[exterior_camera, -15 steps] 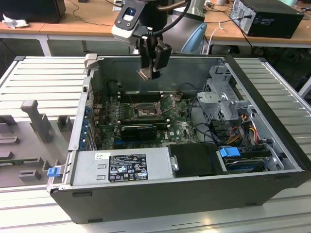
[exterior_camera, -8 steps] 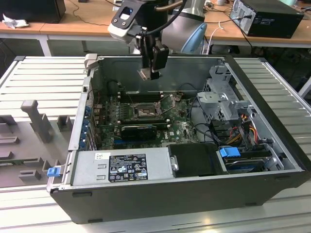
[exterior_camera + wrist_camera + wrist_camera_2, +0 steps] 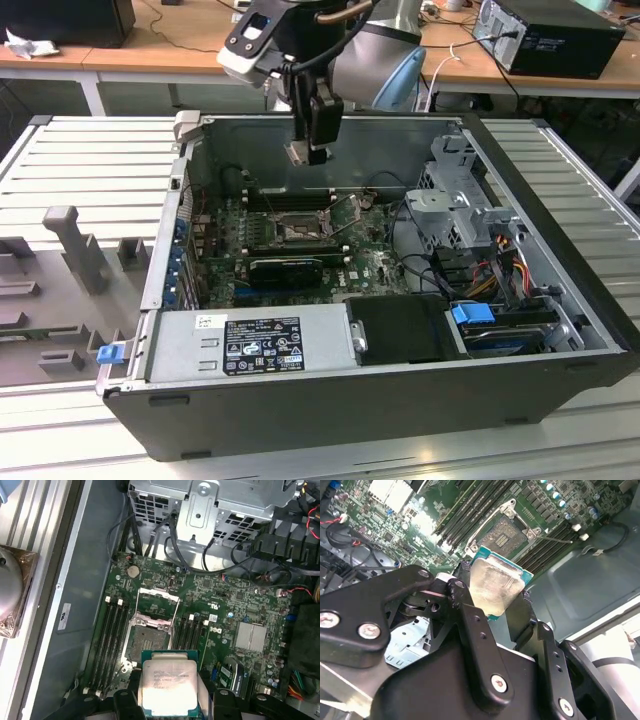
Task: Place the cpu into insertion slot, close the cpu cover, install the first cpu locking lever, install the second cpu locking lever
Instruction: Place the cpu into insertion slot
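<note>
Two fingers (image 3: 472, 625) — cpu (image 3: 495, 587) between them

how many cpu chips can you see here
1: the cpu is clamped in the gripper, up in the air over the motherboard. The insertion slot lies empty, so none hides there.

- Bright, even room light in the exterior view; the computer case (image 3: 400, 150) holds soft shadow inside.
- In the second wrist view, glare whitens the chip (image 3: 495, 587) and part of the circuit board (image 3: 427, 522).
</note>
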Motion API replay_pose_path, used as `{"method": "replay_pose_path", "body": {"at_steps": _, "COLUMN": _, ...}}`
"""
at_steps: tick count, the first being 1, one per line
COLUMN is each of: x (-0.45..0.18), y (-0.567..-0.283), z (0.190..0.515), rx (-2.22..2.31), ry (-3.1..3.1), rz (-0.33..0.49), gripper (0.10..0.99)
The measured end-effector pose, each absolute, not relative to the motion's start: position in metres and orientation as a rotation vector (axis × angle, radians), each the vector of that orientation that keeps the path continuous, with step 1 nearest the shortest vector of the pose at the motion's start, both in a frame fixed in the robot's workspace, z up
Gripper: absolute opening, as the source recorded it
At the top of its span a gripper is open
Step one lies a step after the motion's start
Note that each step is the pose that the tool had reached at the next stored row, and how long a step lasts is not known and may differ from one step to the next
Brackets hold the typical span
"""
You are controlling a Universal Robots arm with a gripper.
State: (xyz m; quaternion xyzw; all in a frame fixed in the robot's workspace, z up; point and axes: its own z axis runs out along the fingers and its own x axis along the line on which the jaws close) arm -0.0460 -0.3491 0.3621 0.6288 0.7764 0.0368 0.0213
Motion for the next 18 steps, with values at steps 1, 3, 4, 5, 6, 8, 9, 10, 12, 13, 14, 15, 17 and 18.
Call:
{"method": "replay_pose_path", "body": {"at_steps": 1, "x": -0.0460, "y": -0.3491, "z": 0.3621, "rx": 1.956, "ry": 2.401, "rz": 0.114, "gripper": 0.525}}
{"method": "replay_pose_path", "body": {"at_steps": 3, "x": -0.0460, "y": -0.3491, "z": 0.3621, "rx": 1.968, "ry": 2.391, "rz": 0.114, "gripper": 0.525}}
{"method": "replay_pose_path", "body": {"at_steps": 4, "x": -0.0459, "y": -0.3491, "z": 0.3621, "rx": 1.973, "ry": 2.386, "rz": 0.114, "gripper": 0.525}}
{"method": "replay_pose_path", "body": {"at_steps": 5, "x": -0.0460, "y": -0.3491, "z": 0.3621, "rx": 1.980, "ry": 2.380, "rz": 0.113, "gripper": 0.525}}
{"method": "replay_pose_path", "body": {"at_steps": 6, "x": -0.0460, "y": -0.3491, "z": 0.3620, "rx": 1.985, "ry": 2.376, "rz": 0.113, "gripper": 0.525}}
{"method": "replay_pose_path", "body": {"at_steps": 8, "x": -0.0460, "y": -0.3491, "z": 0.3620, "rx": 2.000, "ry": 2.362, "rz": 0.113, "gripper": 0.525}}
{"method": "replay_pose_path", "body": {"at_steps": 9, "x": -0.0460, "y": -0.3491, "z": 0.3620, "rx": 2.007, "ry": 2.356, "rz": 0.112, "gripper": 0.525}}
{"method": "replay_pose_path", "body": {"at_steps": 10, "x": -0.0460, "y": -0.3491, "z": 0.3619, "rx": 2.014, "ry": 2.350, "rz": 0.112, "gripper": 0.525}}
{"method": "replay_pose_path", "body": {"at_steps": 12, "x": -0.0460, "y": -0.3491, "z": 0.3618, "rx": 2.030, "ry": 2.335, "rz": 0.112, "gripper": 0.525}}
{"method": "replay_pose_path", "body": {"at_steps": 13, "x": -0.0460, "y": -0.3491, "z": 0.3618, "rx": 2.038, "ry": 2.328, "rz": 0.111, "gripper": 0.525}}
{"method": "replay_pose_path", "body": {"at_steps": 14, "x": -0.0460, "y": -0.3491, "z": 0.3618, "rx": 2.044, "ry": 2.323, "rz": 0.111, "gripper": 0.525}}
{"method": "replay_pose_path", "body": {"at_steps": 15, "x": -0.0460, "y": -0.3491, "z": 0.3617, "rx": 2.057, "ry": 2.311, "rz": 0.111, "gripper": 0.525}}
{"method": "replay_pose_path", "body": {"at_steps": 17, "x": -0.0460, "y": -0.3491, "z": 0.3617, "rx": 2.077, "ry": 2.292, "rz": 0.110, "gripper": 0.525}}
{"method": "replay_pose_path", "body": {"at_steps": 18, "x": -0.0460, "y": -0.3491, "z": 0.3616, "rx": 2.092, "ry": 2.277, "rz": 0.109, "gripper": 0.525}}
